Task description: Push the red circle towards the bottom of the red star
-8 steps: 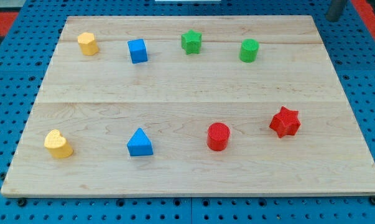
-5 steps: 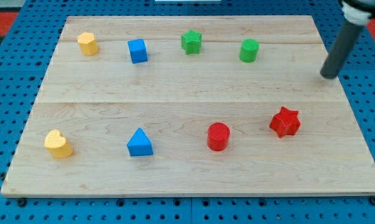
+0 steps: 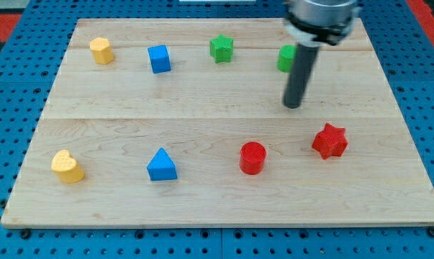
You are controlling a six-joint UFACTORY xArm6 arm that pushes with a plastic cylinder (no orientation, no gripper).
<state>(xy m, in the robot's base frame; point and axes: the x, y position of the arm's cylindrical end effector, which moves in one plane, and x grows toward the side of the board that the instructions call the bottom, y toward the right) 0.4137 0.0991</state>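
The red circle [image 3: 252, 157] sits on the wooden board [image 3: 217, 208] at the lower middle-right. The red star [image 3: 329, 141] lies to its right and slightly higher, with a gap between them. My tip [image 3: 294, 106] is on the board above and between the two, closer to the star, touching neither. The rod rises from the tip toward the view's top.
A green circle [image 3: 284, 58] is partly hidden behind the rod. A green star [image 3: 221, 48], blue cube [image 3: 159, 59] and yellow block [image 3: 101, 50] line the top. A blue triangle [image 3: 162, 165] and yellow heart [image 3: 67, 167] lie at the lower left.
My rod came in from the top right corner and moved left and down across the board to a spot above the red blocks. No block has moved.
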